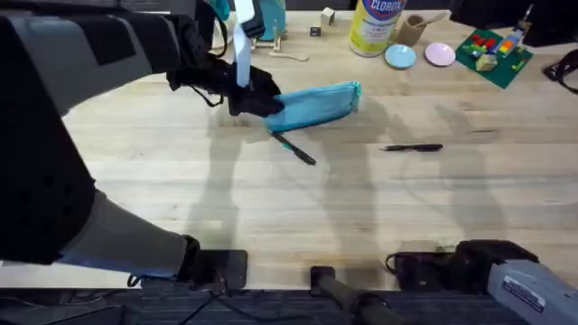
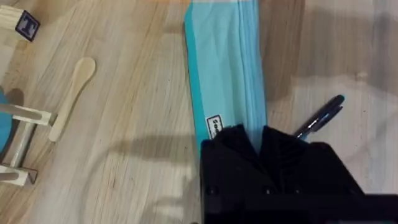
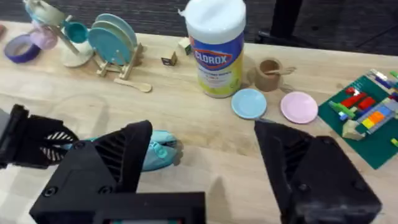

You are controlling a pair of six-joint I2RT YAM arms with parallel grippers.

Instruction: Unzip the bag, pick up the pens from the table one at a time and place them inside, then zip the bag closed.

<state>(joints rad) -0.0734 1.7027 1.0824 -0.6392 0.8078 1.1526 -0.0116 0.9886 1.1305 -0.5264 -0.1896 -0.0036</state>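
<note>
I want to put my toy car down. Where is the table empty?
The near table, in front of both pens, is bare wood. The strip between the pens is free too. It's crowded at the far edge: wipes tub, small plates, brick toy.

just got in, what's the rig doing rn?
The left gripper is down at one end of the turquoise bag, its fingers over the fabric near the zipper. Both pens, one beside the bag and one further right, lie on the table. The right gripper is open and holds nothing.
</note>
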